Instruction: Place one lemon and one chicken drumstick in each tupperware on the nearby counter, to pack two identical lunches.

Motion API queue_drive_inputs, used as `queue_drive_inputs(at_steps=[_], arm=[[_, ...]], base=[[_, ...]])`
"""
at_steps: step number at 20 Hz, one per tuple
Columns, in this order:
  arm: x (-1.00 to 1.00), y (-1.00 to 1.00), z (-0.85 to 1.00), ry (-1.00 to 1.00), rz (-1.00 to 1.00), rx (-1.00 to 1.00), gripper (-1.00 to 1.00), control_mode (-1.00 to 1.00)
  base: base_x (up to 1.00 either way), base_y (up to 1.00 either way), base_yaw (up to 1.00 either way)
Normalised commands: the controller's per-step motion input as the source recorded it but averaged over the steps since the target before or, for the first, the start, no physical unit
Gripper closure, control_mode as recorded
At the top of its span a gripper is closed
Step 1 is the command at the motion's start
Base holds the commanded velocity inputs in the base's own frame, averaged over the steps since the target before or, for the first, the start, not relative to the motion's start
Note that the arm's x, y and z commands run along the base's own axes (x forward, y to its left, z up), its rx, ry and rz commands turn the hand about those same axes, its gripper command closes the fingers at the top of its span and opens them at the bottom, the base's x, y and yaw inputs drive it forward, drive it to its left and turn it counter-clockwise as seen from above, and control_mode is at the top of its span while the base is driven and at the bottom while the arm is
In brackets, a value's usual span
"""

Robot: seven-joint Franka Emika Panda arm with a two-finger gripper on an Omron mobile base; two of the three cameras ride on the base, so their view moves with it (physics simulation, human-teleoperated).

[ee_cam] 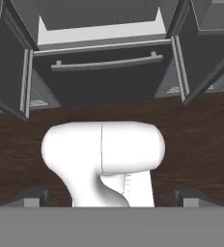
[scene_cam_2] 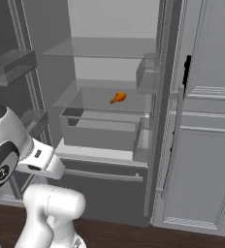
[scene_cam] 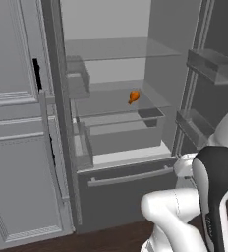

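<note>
Gripper hangs low with its fingers spread wide and nothing between them, pointing down at the dark wood floor in front of the fridge's bottom drawer. One orange drumstick lies on a glass shelf inside the open fridge, well apart from the hand. I'd say the fetching step is just starting: the arm must rise, reach in over that shelf and close on the drumstick.
</note>
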Motion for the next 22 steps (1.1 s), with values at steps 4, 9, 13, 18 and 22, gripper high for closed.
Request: queue_drive_inputs(at_steps=[4,9,13,18,22], arm=[[0.0,0.0,0.0,0.0,0.0,0.0,-1.0,1.0],[0.0,0.0,0.0,0.0,0.0,0.0,-1.0,1.0],[0.0,0.0,0.0,0.0,0.0,0.0,-1.0,1.0],[0.0,0.0,0.0,0.0,0.0,0.0,-1.0,1.0],[0.0,0.0,0.0,0.0,0.0,0.0,-1.0,1.0]], base=[[0.74,-0.14,0.0],[0.51,0.01,0.0],[0.66,0.0,0.0],[0.44,0.0,0.0],[0.53,0.0,0.0]])
